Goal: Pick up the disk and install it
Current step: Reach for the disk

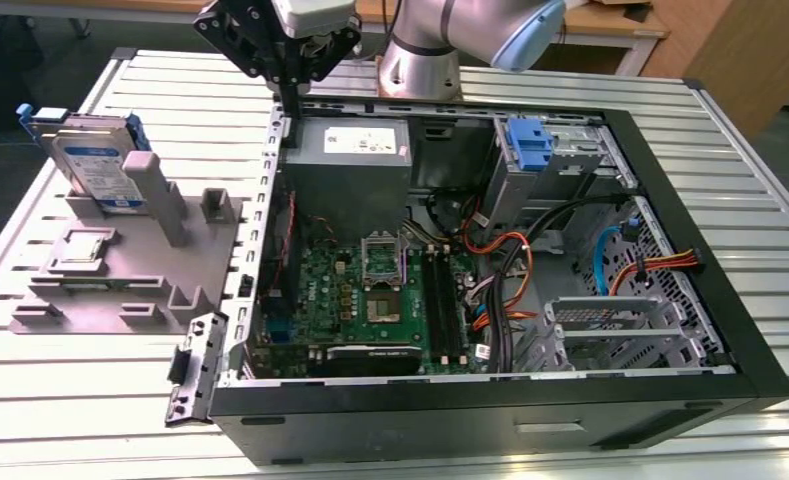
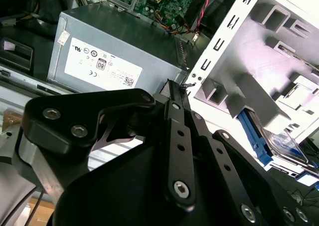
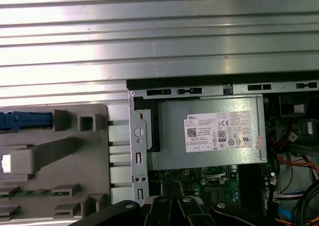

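Silver-grey rectangular disk in blue plastic carrier stands upright in grey plastic fixture on slatted metal tabletop, well apart from the jaws. Jaws pressed together, empty, above open black computer case corner.

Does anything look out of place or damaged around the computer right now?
Nothing stands out. The disk stands on edge in its grey fixture beside the open computer case, and the gripper hangs over the case's corner by the power supply.
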You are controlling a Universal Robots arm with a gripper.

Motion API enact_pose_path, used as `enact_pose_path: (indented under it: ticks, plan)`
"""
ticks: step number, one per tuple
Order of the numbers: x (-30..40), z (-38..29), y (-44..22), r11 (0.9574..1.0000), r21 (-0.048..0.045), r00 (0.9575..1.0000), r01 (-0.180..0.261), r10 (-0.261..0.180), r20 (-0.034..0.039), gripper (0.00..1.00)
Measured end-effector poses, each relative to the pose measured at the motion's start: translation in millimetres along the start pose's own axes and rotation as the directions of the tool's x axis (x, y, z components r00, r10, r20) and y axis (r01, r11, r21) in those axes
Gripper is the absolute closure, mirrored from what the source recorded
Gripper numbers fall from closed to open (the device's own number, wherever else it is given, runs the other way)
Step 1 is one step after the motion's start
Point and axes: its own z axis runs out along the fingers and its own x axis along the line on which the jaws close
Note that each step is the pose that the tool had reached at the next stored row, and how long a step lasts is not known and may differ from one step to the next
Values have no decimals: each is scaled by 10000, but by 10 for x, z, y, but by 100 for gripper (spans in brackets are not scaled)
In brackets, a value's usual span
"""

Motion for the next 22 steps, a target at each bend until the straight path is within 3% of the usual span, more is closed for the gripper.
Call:
enact_pose_path:
  ticks: [16, 22]
  plan:
    - [28, -1, -2, 10000, 0, 10000, -2, 2, -1, 90]
    - [107, -3, -8, 10000, 0, 10000, 0, 0, 0, 90]
